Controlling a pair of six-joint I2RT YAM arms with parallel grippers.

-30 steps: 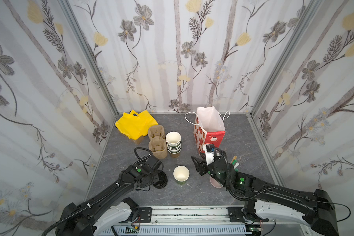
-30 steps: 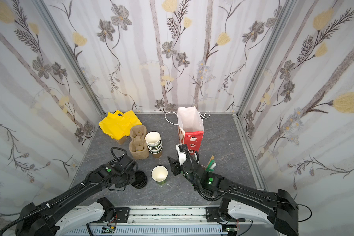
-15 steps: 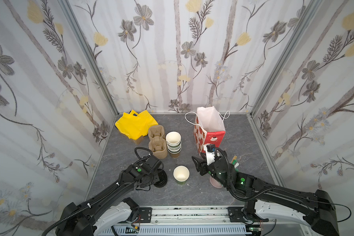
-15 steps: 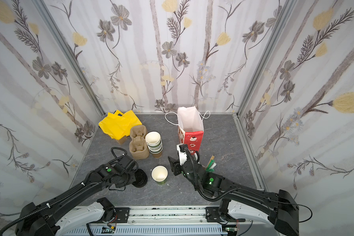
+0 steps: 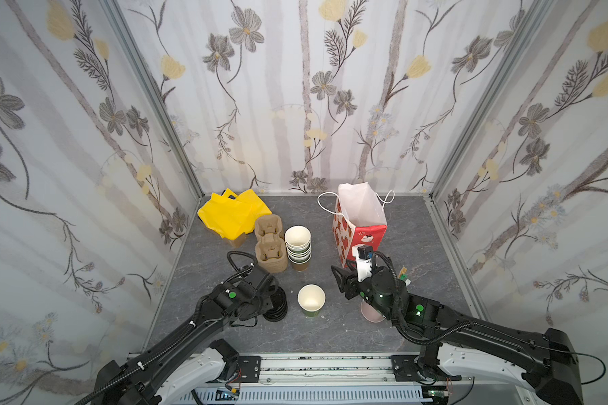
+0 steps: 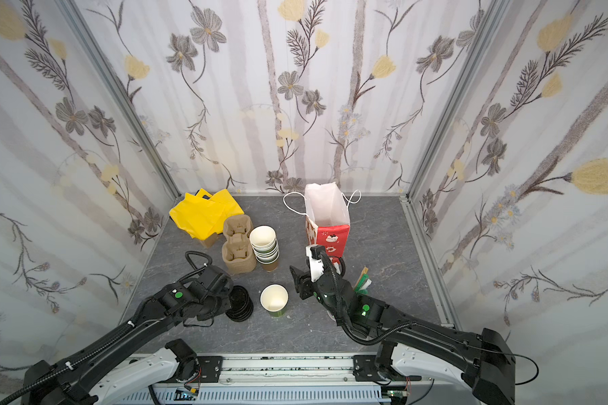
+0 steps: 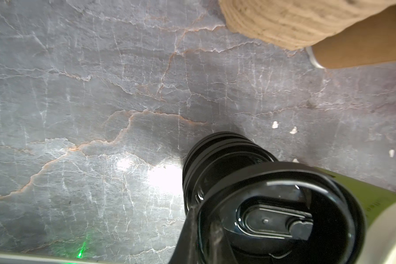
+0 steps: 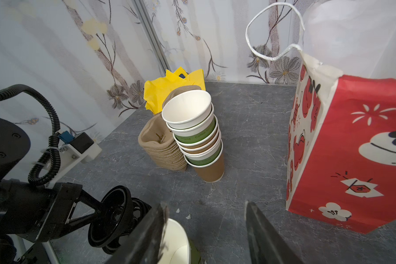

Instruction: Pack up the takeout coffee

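Note:
The takeout coffee cup (image 5: 311, 301) (image 6: 273, 301), olive-green and white inside, stands upright near the front middle with no lid on it. My left gripper (image 5: 273, 298) (image 8: 101, 212) is shut on the rim of one black sip lid (image 7: 279, 217) (image 8: 114, 214). It holds that lid tilted on edge just above the pile of black lids (image 5: 276, 310) (image 6: 241, 306), left of the cup. My right gripper (image 5: 341, 280) (image 8: 206, 219) hovers open to the right of the cup with nothing between its fingers. The cup's rim (image 8: 176, 240) shows beside one finger.
A red and white gift bag (image 5: 360, 224) (image 8: 352, 148) stands open at the back right. A stack of lidless cups (image 5: 298, 245) and a stack of pulp carriers (image 5: 269, 245) stand behind the lids, with a yellow bag (image 5: 232, 214) in the back left corner. Stirrers (image 5: 402, 273) lie by the right arm.
The left jaws have closed on the black lid. Both arms have stayed almost where they were.

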